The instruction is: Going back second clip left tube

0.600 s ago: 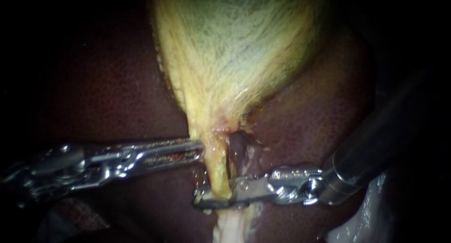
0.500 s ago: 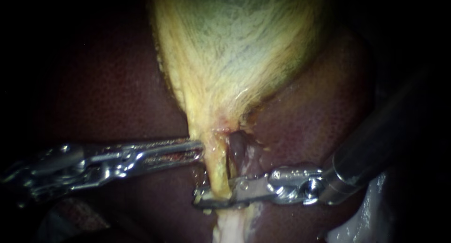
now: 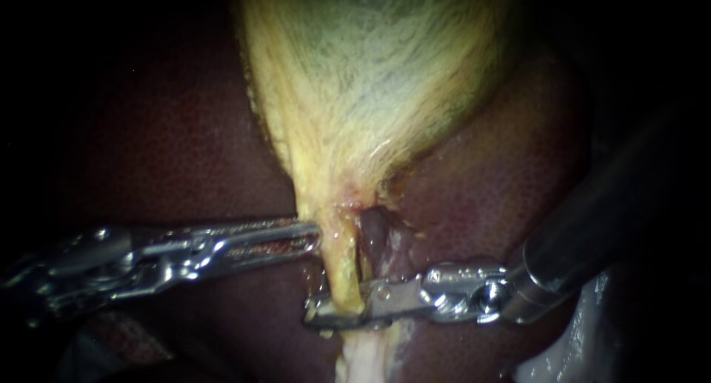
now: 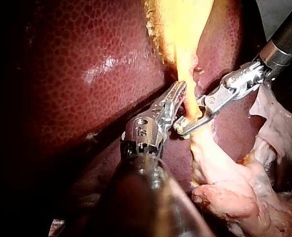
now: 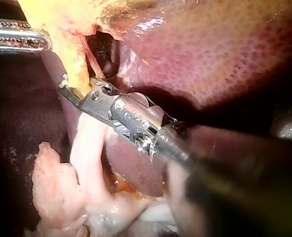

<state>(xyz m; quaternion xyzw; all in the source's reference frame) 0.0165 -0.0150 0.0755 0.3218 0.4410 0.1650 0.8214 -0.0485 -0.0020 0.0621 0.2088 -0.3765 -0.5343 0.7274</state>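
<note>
The yellow-green gallbladder narrows downward into the yellow left tube, with a darker strand just to its right. My right instrument comes in from the right, and its jaws straddle the left tube low down, touching it from both sides. The left wrist view shows those jaws ringed around the tube. My left instrument lies level from the left. Its jaws are shut and the tip rests against the tube's left side, higher up. No clip shows apart from the jaws.
Dark red liver surrounds the gallbladder on both sides. Pale, ragged tissue hangs below the right instrument's jaws, continuing from the tube. The right instrument's dark shaft crosses the lower right.
</note>
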